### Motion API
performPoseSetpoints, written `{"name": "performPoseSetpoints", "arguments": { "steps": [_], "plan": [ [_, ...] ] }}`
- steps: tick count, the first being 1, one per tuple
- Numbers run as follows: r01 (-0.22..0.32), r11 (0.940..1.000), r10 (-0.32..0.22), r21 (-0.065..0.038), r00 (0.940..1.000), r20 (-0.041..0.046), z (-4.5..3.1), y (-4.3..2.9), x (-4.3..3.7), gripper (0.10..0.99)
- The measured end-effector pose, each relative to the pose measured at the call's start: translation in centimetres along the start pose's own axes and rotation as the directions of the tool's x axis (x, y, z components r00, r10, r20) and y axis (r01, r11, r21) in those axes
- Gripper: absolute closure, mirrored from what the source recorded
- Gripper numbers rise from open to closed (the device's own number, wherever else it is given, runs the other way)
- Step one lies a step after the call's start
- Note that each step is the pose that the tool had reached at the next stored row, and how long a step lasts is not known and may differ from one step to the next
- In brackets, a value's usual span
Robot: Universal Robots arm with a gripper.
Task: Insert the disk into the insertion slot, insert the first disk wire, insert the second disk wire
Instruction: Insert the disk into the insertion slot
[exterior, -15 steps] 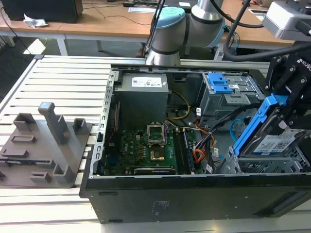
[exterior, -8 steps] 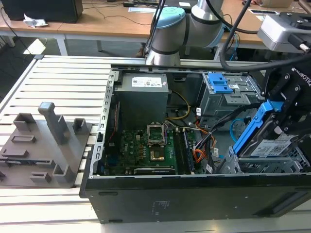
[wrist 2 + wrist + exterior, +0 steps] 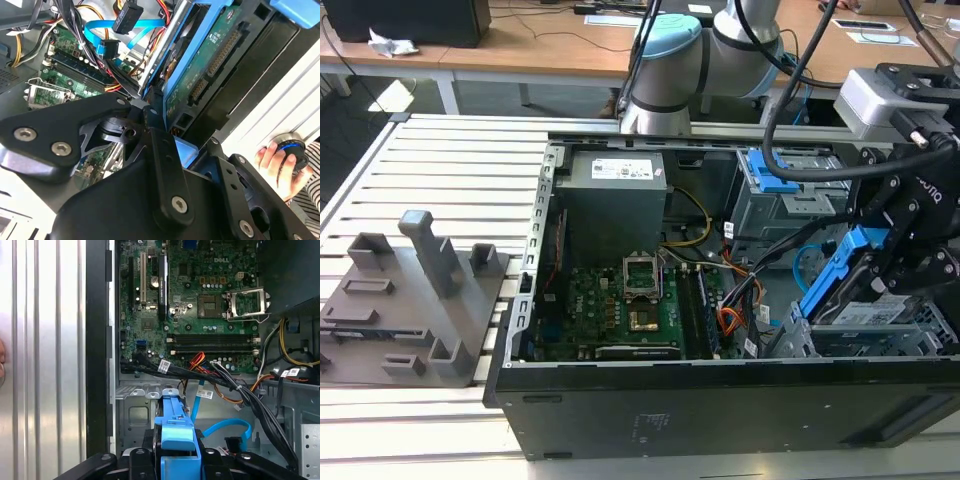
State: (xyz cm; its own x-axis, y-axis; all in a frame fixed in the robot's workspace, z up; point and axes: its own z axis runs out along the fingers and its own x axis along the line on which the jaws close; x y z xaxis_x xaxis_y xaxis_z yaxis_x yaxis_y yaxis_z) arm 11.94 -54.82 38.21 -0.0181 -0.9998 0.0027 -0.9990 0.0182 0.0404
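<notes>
Gripping: the gripper [image 3: 892, 268] is clasping the disk [image 3: 870, 313] by its blue frame.
Disk: is hanging tilted over the insertion slot [image 3: 798, 340], at the exterior view's right.

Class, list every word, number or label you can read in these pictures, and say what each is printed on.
White label on the power supply: too small to read.
White sticker on the disk: too blurred to read.
White tags on the cables: too small to read.

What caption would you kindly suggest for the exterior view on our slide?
Tool grips the blue-framed disk, tilted at the grey insertion slot in an open computer case.
</notes>
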Motion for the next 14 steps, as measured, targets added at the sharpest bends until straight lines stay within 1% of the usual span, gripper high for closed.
{"name": "performPoseSetpoints", "arguments": {
  "steps": [2, 3, 7, 8, 11, 12, 14],
  "plan": [
    [0.0, 1.0, 0.0, 0.0, 1.0, -0.0006, 0.0, 0.0, 0.01, 0.722],
    [0.0, 1.0, 0.0, 0.0, 1.0, 0.0001, 0.01, 0.0, 0.0, 0.647],
    [0.0, 1.0, 0.0, 0.0, 1.0, 0.0002, 0.02, 0.0, 0.0, 0.647],
    [0.0, 1.0, 0.0, 0.0, 1.0, 0.0001, 0.02, 0.0, 0.0, 0.659],
    [0.0, 1.0, 0.0, 0.0, 1.0, 0.0, 0.02, 0.0, 0.0, 0.851],
    [0.0, 1.0, 0.0, 0.0, 1.0, 0.0001, 0.02, 0.0, 0.0, 0.969],
    [0.0, 1.0, 0.0, 0.0, 1.0, 0.0001, 0.02, 0.0, 0.0, 0.98]
  ]
}}
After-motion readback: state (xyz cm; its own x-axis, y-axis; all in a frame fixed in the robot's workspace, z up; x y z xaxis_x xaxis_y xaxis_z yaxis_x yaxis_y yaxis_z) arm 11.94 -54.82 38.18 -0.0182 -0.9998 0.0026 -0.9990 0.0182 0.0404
